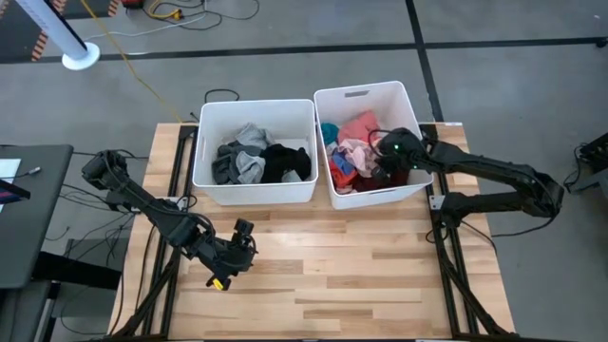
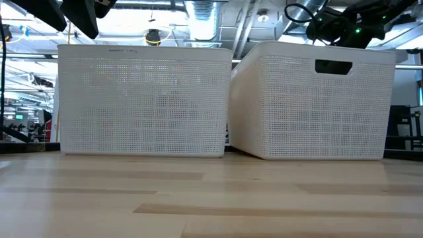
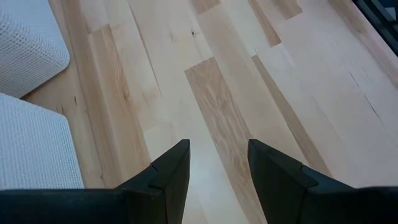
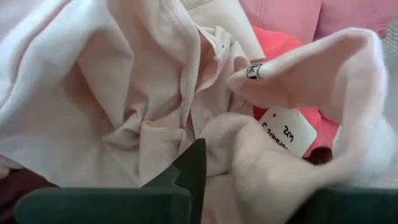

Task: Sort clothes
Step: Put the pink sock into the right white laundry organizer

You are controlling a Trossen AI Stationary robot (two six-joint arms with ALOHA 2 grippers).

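Two white bins stand at the table's far side. The left bin [image 1: 255,195] holds grey and black clothes [image 1: 261,161]. The right bin [image 1: 366,92] holds pink, red, blue and maroon clothes [image 1: 350,142]. My right gripper [image 1: 376,169] reaches down into the right bin and is opening around a pale pink garment [image 4: 124,93]. A red garment [image 4: 280,43] lies behind the pale pink one. My left gripper [image 1: 245,249] hangs open and empty over the bare wood in front of the left bin; its own view [image 3: 217,146] shows only table between its fingers. My right gripper comes from above, slanting down into the right bin, and has a bunched fold of the pale pink garment [image 4: 214,146] against its one visible finger [image 4: 193,165]. Creases run toward that finger. Cloth covers the other finger. The garment lies on the pile.
The wooden table top [image 1: 361,266] lies bare in front of the bins. In the low view the two bins' mesh walls [image 2: 142,99] [image 2: 317,99] stand side by side across the far half. A white care label [image 4: 286,127] shows on the garment.
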